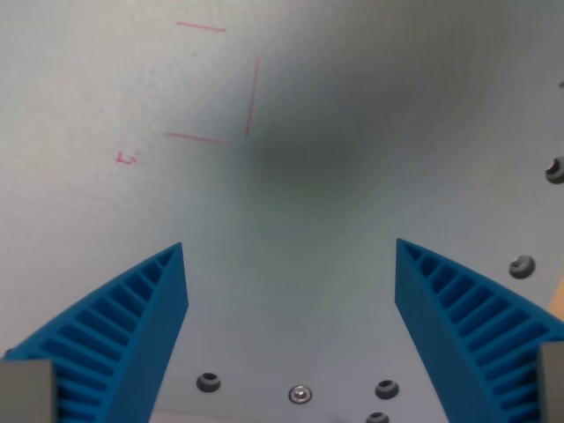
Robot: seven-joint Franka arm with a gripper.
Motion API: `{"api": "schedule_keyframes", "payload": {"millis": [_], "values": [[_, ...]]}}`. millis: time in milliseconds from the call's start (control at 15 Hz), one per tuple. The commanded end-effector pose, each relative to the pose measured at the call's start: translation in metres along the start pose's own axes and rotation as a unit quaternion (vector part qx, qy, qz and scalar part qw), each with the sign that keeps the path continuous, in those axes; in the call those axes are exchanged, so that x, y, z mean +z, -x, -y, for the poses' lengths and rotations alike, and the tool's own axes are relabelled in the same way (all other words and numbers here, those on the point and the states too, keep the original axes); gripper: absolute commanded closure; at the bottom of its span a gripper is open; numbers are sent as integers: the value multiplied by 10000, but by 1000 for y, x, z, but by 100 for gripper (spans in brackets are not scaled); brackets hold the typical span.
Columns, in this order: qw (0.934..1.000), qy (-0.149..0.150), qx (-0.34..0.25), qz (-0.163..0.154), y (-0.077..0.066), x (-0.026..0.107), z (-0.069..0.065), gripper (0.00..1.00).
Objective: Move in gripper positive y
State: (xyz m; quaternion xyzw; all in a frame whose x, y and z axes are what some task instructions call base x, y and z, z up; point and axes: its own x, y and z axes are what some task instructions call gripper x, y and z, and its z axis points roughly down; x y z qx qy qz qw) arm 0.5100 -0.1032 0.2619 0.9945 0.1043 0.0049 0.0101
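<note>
The pincer point(291, 251) hangs wide and empty over the pale worktop point(79, 97), its 2 blue fingers point(145, 304) flanking bolt heads point(208, 382), red marks point(251, 97) ahead; progress along positive y probably cannot be judged here.

Lab bench — pale tabletop point(370, 106), red pen marks point(251, 97), bolts point(522, 264).

Wrist view: looks straight down, close over table point(106, 88)
</note>
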Motion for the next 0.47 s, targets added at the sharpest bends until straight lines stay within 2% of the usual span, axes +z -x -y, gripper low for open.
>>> {"api": "schedule_keyframes", "payload": {"millis": [67,467], "values": [[9999,-80,-88,81,-5,-1,-17,0],[9999,-80,-88,81,-6,0,-47,0]]}}
